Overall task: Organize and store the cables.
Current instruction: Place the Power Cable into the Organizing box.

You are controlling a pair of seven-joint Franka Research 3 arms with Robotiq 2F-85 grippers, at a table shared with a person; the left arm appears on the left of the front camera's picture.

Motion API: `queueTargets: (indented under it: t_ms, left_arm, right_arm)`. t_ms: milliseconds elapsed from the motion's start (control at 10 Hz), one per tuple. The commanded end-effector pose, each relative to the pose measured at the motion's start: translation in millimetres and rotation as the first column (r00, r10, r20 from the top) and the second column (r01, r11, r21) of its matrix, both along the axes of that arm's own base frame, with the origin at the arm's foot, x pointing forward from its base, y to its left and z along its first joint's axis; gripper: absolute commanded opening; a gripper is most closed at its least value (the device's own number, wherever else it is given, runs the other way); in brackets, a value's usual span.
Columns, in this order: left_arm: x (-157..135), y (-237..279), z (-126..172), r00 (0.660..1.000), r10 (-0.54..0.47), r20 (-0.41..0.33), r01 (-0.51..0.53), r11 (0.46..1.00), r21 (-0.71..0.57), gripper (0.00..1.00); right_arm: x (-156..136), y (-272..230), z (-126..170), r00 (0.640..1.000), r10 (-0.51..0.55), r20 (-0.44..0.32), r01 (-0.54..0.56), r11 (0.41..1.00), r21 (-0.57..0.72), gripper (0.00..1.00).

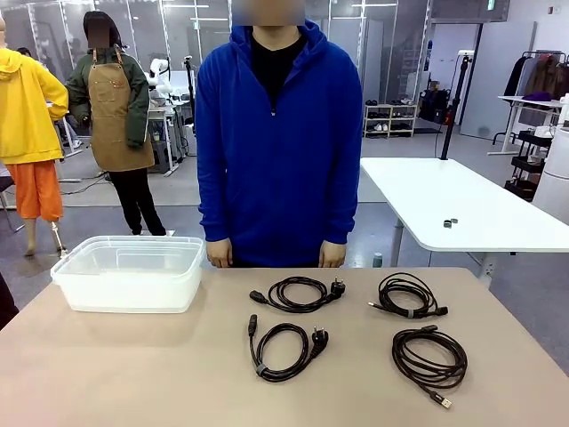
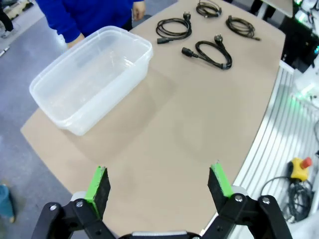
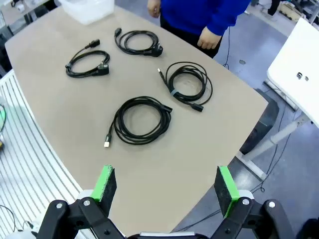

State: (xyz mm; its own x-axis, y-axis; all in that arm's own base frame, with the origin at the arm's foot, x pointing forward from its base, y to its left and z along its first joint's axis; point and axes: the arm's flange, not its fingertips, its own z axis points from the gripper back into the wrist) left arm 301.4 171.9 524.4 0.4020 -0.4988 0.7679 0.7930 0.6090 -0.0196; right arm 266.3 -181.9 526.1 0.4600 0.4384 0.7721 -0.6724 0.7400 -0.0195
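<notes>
Beige tabletop (image 1: 133, 374) carries four coiled black and dark-brown cables (image 1: 402, 356) at centre and right of the front view, none yet in the clear plastic tub (image 1: 124, 298) at left. My left gripper (image 2: 159, 172) and right gripper (image 3: 165, 172) hang spread and empty; I judge all storing remains.

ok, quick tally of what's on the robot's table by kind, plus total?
Coiled power-plug cables: 2
Coiled small-connector cables: 2
Clear plastic bin: 1
Total: 5
</notes>
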Motion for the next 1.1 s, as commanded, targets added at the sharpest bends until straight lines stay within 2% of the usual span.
queueTargets:
  t_ms: [0,1000]
  left_arm:
    - [6.7,-10.2,6.0,0.999,-0.032,0.011,0.032,0.999,0.041,1.00]
    - [6.7,-10.2,6.0,0.999,-0.032,0.011,0.032,0.999,0.041,1.00]
  right_arm:
    - [3.6,6.3,0.4,1.000,0.021,-0.006,-0.021,0.999,-0.028,1.00]
    - [3.6,6.3,0.4,1.000,0.021,-0.006,-0.021,0.999,-0.028,1.00]
